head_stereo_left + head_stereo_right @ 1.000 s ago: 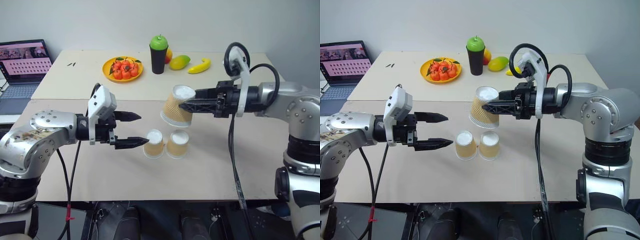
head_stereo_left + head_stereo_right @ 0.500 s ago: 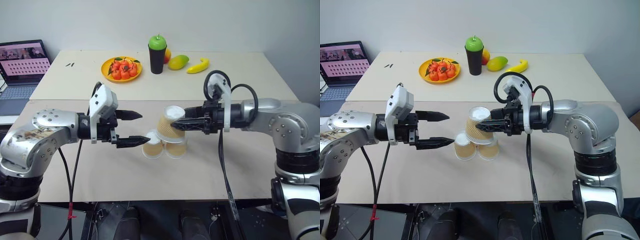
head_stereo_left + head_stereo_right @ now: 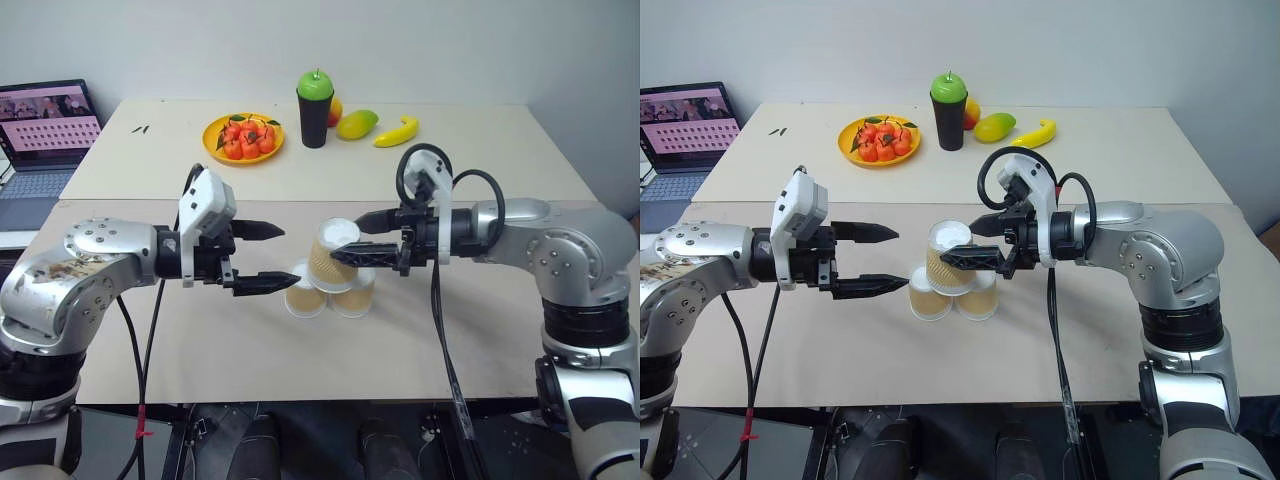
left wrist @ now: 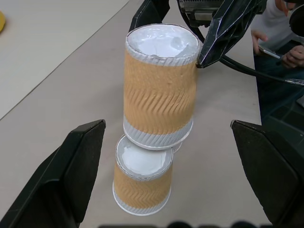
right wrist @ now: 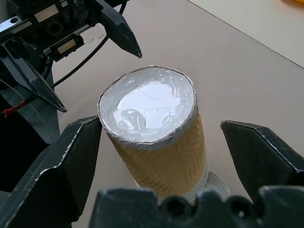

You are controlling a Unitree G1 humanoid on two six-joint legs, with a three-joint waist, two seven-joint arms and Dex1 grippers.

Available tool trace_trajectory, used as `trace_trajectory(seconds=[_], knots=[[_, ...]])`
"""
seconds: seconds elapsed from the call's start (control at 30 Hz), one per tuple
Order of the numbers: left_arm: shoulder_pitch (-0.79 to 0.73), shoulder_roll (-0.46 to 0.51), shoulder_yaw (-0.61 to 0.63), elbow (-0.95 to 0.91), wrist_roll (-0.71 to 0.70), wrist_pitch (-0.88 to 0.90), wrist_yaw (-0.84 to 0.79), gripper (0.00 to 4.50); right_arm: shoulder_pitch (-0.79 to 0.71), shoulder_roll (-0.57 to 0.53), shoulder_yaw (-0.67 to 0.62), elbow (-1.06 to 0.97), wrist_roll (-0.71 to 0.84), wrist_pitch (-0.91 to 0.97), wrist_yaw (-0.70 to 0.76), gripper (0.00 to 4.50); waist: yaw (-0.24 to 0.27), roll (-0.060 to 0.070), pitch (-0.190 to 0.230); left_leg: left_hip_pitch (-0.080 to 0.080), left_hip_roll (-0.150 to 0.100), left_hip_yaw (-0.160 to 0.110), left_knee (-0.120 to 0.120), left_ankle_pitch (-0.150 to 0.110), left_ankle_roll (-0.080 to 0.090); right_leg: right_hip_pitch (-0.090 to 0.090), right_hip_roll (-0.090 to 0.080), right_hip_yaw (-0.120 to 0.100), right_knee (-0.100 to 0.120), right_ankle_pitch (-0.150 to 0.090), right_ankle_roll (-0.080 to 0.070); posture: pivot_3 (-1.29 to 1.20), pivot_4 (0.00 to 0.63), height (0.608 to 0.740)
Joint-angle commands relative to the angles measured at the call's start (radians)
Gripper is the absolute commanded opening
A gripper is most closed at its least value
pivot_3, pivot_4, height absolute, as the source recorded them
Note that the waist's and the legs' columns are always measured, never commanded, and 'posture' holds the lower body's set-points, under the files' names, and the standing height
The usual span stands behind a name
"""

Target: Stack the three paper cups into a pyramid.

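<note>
Resting upside-down across two matching cups [image 3: 330, 297], the tan ribbed paper top cup [image 3: 334, 257] stands between the right gripper's [image 3: 352, 240] released fingers. Withdraw straight back without brushing it. Left gripper [image 3: 268, 258] gapes empty beside the stack.

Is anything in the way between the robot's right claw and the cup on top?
No. The right gripper has its two fingers open on either side of the top cup, with nothing between them and it. That cup already sits upside down on the two bottom cups.

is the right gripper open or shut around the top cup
Open: the right gripper fingers stand apart around the top paper cup, with a clear gap on one side only.
</note>
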Motion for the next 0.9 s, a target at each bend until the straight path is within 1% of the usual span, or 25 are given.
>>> trace_trajectory(seconds=[0.03, 0.27, 0.57, 0.9], knots=[[-0.029, 0.003, 0.003, -0.017, 0.006, -0.018, 0.001, 4.5, -0.016, 0.0, -0.014, -0.021, 0.004, -0.029, 0.002, 4.46, 0.0, 0.0, 0.0, 0.0, 0.0, 0.0, 0.0, 0.0, 0.0, 0.0, 0.0, 0.0, 0.0, 0.0, 0.0, 0.0, 0.15, 0.735], [-0.04, -0.006, -0.005, -0.007, 0.014, -0.022, 0.002, 4.5, -0.02, -0.008, -0.022, -0.027, 0.008, -0.026, 0.002, 4.46, 0.0, 0.0, 0.0, 0.0, 0.0, 0.0, 0.0, 0.0, 0.0, 0.0, 0.0, 0.0, 0.0, 0.0, 0.0, 0.0, 0.15, 0.735], [-0.044, -0.013, -0.014, -0.005, 0.02, -0.024, -0.009, 4.5, 0.014, -0.072, -0.012, -0.113, 0.04, -0.03, 0.074, 4.46, 0.0, 0.0, 0.0, 0.0, 0.0, 0.0, 0.0, 0.0, 0.0, 0.0, 0.0, 0.0, 0.0, 0.0, 0.0, 0.0, 0.15, 0.735], [-0.053, -0.014, -0.019, 0.008, 0.026, -0.031, -0.011, 4.5, 0.024, -0.113, -0.014, -0.095, 0.009, -0.054, 0.084, 4.46, 0.001, 0.0, 0.0, 0.0, 0.0, 0.0, 0.0, 0.0, 0.0, 0.0, 0.0, 0.0, 0.0, 0.0, 0.0, 0.0, 0.15, 0.735]])
